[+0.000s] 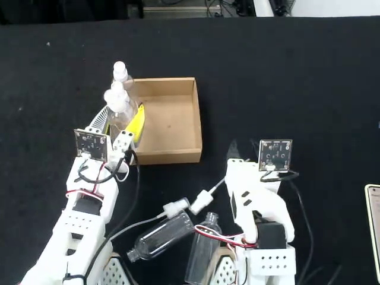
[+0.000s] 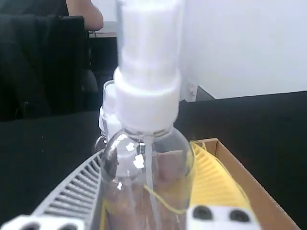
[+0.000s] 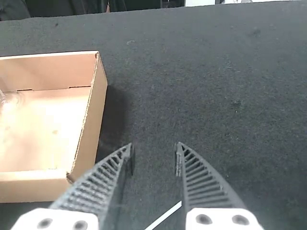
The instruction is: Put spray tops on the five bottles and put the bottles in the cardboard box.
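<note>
While my left gripper (image 1: 123,116) pinches a capped bottle (image 2: 144,182) upright at the left wall of the cardboard box (image 1: 197,119), the box floor lies just rightward; my right gripper (image 3: 153,148) hangs mostly closed, empty, farther off.

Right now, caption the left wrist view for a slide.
Left gripper grips a spray-topped bottle at the cardboard box.
</note>
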Tool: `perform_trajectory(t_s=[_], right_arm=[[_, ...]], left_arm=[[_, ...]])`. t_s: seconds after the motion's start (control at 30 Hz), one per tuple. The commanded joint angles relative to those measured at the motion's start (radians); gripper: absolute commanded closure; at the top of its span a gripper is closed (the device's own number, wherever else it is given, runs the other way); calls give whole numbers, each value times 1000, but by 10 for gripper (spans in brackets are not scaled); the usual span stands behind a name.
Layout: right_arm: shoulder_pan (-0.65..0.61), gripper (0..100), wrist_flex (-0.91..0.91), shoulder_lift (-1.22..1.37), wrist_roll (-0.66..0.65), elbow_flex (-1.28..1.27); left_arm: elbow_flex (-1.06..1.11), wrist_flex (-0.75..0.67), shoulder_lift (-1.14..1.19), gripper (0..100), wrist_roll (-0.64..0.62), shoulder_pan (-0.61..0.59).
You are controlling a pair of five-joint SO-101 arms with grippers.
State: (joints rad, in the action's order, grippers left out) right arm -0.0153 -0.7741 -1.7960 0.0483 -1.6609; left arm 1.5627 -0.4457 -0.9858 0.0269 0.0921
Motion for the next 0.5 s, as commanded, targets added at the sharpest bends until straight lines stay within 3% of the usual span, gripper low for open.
perform_trajectory(t_s=[0.0,0.23,0.47], right_arm=[[-9,887,2,-97,3,21],[-9,887,2,-97,3,21],[-9,887,2,-97,3,21]], left_arm=[[-28,-95,-18,970,0,2],[-5,-170,54,970,0,4],[-5,-405,270,970,5,8]])
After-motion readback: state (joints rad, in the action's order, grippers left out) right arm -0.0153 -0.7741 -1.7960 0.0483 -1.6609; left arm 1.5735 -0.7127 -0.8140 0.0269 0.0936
